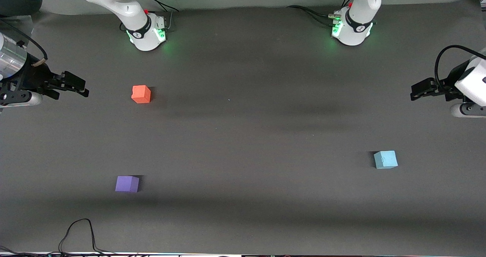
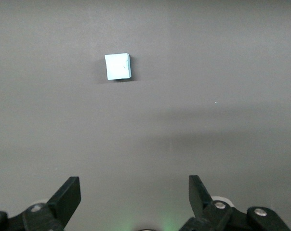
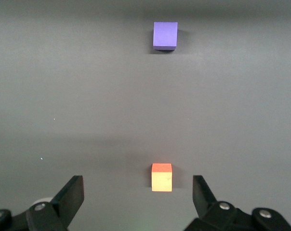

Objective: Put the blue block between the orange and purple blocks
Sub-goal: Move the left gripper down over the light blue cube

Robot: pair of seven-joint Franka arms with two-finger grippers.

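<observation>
The light blue block (image 1: pixel 385 159) sits on the dark table toward the left arm's end; it also shows in the left wrist view (image 2: pixel 118 66). The orange block (image 1: pixel 141 94) and the purple block (image 1: pixel 127 183) sit toward the right arm's end, the purple one nearer the front camera. Both show in the right wrist view, orange (image 3: pixel 162 177) and purple (image 3: pixel 165 35). My left gripper (image 1: pixel 414 91) is open and empty, up in the air at its end of the table (image 2: pixel 134 192). My right gripper (image 1: pixel 81 88) is open and empty at its own end (image 3: pixel 138 192).
The two arm bases (image 1: pixel 146 31) (image 1: pixel 352 27) stand along the table's farther edge. A black cable (image 1: pixel 79 232) loops onto the table at its nearest edge, toward the right arm's end.
</observation>
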